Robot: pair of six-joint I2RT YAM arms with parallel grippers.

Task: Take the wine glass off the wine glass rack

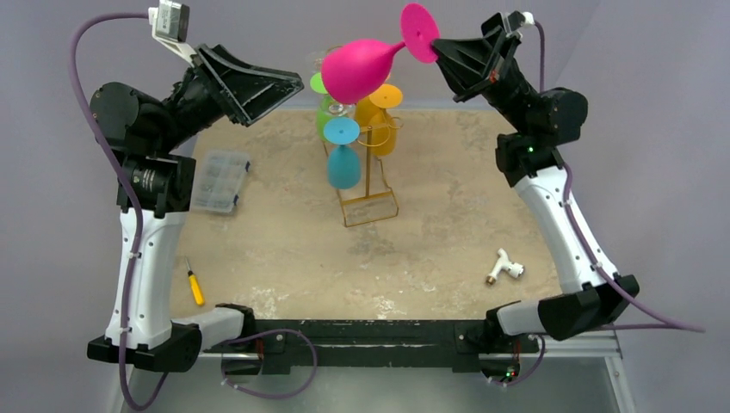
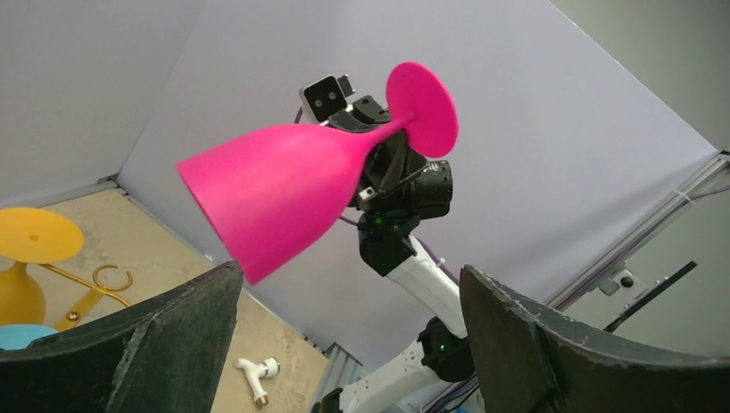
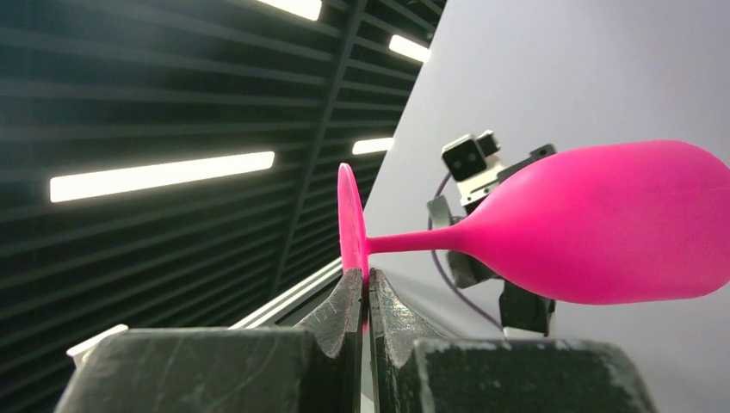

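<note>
Right end effector (image 1: pixel 440 50) pinches the pink glass (image 1: pixel 361 69) by its foot above the far-edge rack (image 1: pixel 372 185), which carries a blue glass (image 1: pixel 343 168) and others; left end effector (image 1: pixel 277 103) gapes wide.

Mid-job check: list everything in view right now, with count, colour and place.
wine glass: one, pink, in the air above the rack
green glass: one, hanging on the rack, left side
orange glasses: two, on the rack, right side
blue glass: one, on the rack, front
wine glass rack: one, gold wire, table centre
compartment box: one, clear, table left
screwdriver: one, yellow handle, near left
tap fitting: one, white, near right
table: one, beige
left gripper: open, empty, facing the pink glass
right gripper: shut on the pink glass's foot
</note>
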